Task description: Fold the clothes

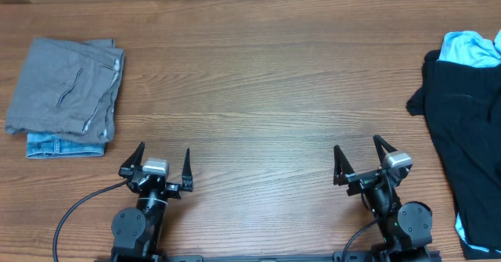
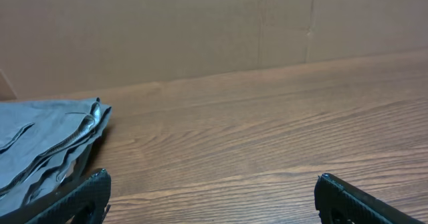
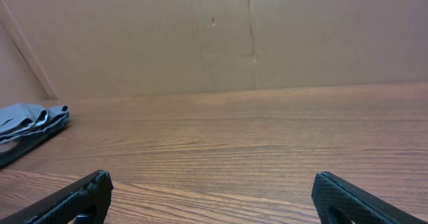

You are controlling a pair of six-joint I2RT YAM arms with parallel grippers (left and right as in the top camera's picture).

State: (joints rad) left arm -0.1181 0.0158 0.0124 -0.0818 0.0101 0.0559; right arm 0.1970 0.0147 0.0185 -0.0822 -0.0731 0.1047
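A large black garment point(image 1: 466, 145) lies crumpled at the table's right edge, with a light blue T-shirt point(image 1: 471, 48) on its far end. At the far left a folded grey piece point(image 1: 66, 86) rests on a folded denim piece point(image 1: 64, 145); the grey piece point(image 2: 40, 147) also shows in the left wrist view and, far off, the grey piece point(image 3: 30, 120) in the right wrist view. My left gripper point(image 1: 163, 160) point(image 2: 212, 184) stands open near the front edge, nothing between its fingers. My right gripper point(image 1: 357, 152) point(image 3: 212, 184) is open too, left of the black garment and apart from it.
The wooden table point(image 1: 258, 82) stretches bare between the two piles. A plain brown wall point(image 3: 221, 30) rises behind the table's far edge. Black cables point(image 1: 74, 215) trail from the grippers at the front.
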